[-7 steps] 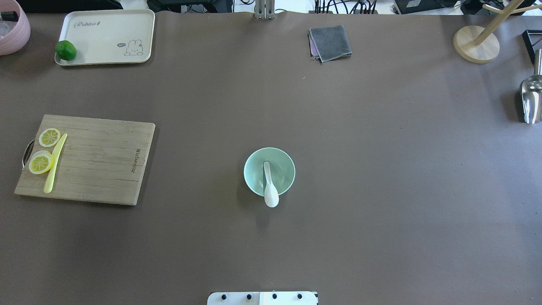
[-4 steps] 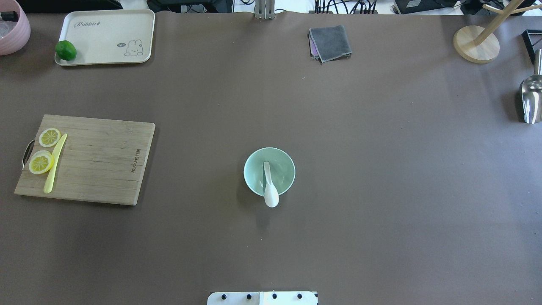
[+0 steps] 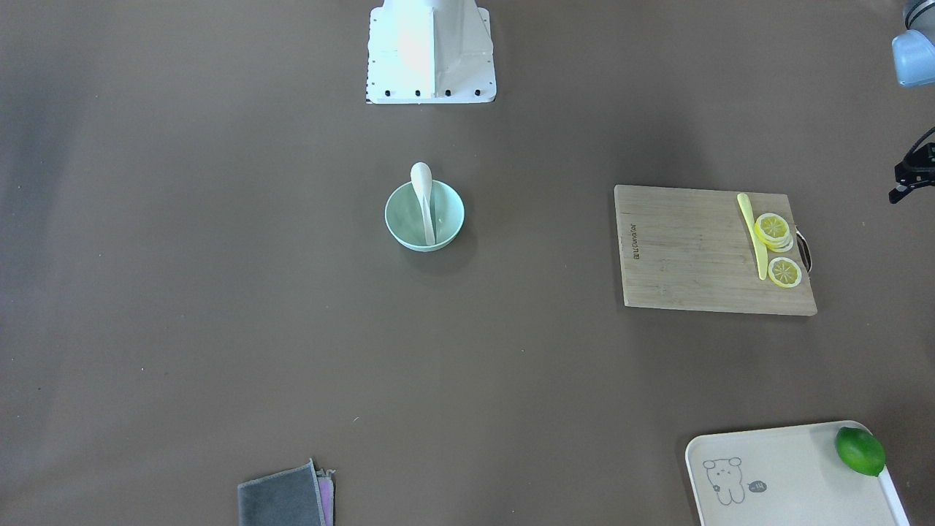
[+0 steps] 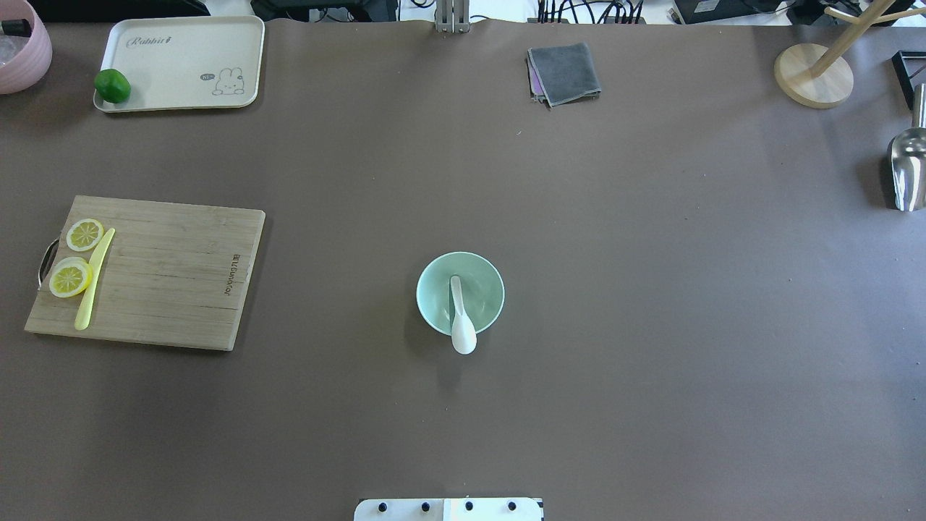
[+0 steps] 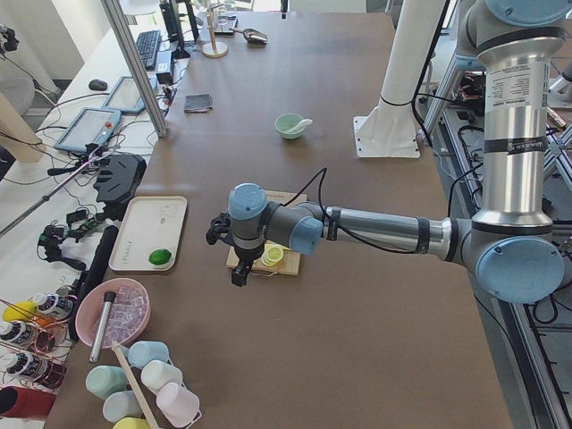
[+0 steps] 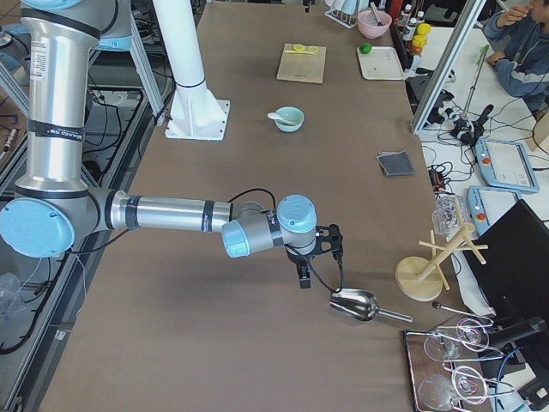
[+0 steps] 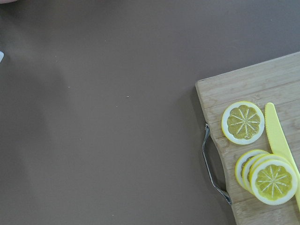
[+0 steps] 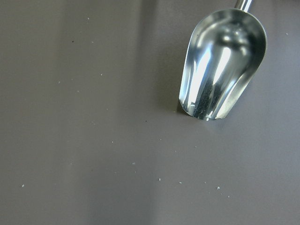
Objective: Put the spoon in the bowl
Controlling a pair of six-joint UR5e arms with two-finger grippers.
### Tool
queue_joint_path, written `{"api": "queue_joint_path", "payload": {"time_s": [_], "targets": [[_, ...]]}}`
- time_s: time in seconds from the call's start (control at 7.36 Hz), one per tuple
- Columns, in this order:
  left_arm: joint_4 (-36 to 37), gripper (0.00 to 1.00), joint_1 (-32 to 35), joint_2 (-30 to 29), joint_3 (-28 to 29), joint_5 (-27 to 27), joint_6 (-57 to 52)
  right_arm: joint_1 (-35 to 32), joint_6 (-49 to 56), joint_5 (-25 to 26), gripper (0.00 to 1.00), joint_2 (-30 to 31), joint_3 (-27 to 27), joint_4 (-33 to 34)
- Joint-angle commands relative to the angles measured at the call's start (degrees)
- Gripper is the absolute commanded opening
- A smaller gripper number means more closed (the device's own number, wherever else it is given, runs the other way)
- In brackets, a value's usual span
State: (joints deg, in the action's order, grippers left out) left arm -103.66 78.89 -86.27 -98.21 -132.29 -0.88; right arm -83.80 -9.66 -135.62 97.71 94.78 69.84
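Observation:
The pale mint-green bowl (image 4: 493,289) stands mid-table, also in the front view (image 3: 449,212). The white spoon (image 4: 463,333) lies in it, its handle down inside and its oval scoop resting over the rim on the robot's side (image 3: 421,177). My left gripper (image 5: 234,268) hovers far off by the cutting board's handle end, and my right gripper (image 6: 304,273) hovers by the metal scoop (image 6: 353,304). Both are empty-looking and far from the bowl; I cannot tell whether they are open or shut. No fingers show in the wrist views.
A wooden cutting board (image 4: 166,275) with lemon slices (image 4: 70,277) and a thin yellow knife (image 4: 94,278) lies at the left. A cream tray (image 4: 188,51) with a lime (image 4: 112,85), a grey cloth (image 4: 564,72), a wooden stand (image 4: 814,76) and the steel scoop (image 4: 908,170) line the far and right edges.

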Motion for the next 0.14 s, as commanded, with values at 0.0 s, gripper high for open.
{"api": "queue_joint_path", "payload": {"time_s": [0.0], "targets": [[-1.44, 0.98, 0.12, -0.04, -0.14, -0.24, 0.00, -0.05, 0.00, -1.39, 1.00, 0.20, 0.32, -0.23]]}}
